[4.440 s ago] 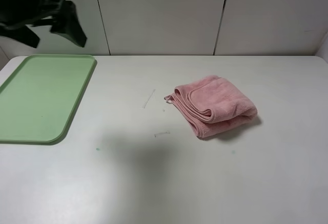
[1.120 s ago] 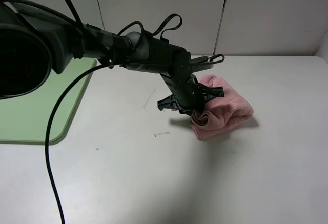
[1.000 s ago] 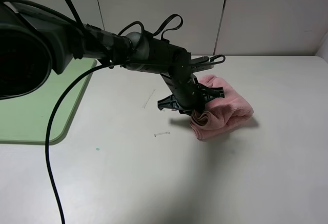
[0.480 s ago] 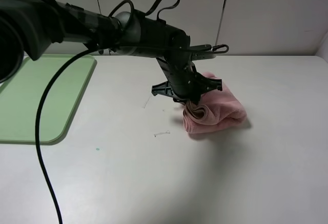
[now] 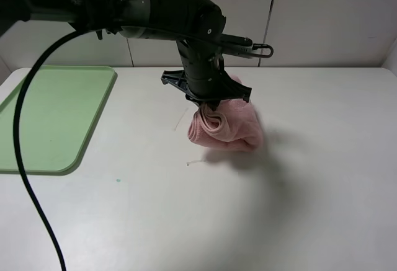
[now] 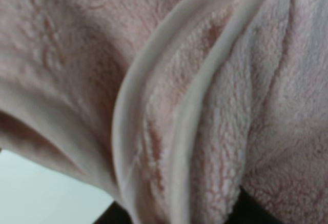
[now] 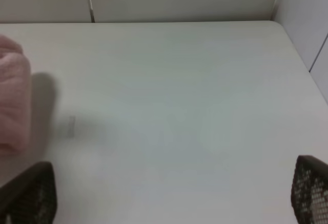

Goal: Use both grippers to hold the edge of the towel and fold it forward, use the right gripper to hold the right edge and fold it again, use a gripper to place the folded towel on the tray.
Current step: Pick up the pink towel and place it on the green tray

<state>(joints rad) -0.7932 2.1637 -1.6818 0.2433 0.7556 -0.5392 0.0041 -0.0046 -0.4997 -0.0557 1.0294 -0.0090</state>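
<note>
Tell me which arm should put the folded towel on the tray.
Left. The left gripper already grips the folded pink towel, lifted off the table, and the green tray lies on the left side. The right gripper is open and empty.

You can't see the left pincer's (image 5: 209,105) fingertips from the high camera: they are buried in the towel (image 5: 224,126), whose right side is smeared by blur. The left wrist view is filled by soft-focus pink folds (image 6: 169,96), and its own fingertips only peek in at the bottom edge. The tray (image 5: 53,117) runs off the left edge. From the right wrist camera, only the two finger tips (image 7: 28,193) poke in, and the towel (image 7: 13,96) is cropped.
</note>
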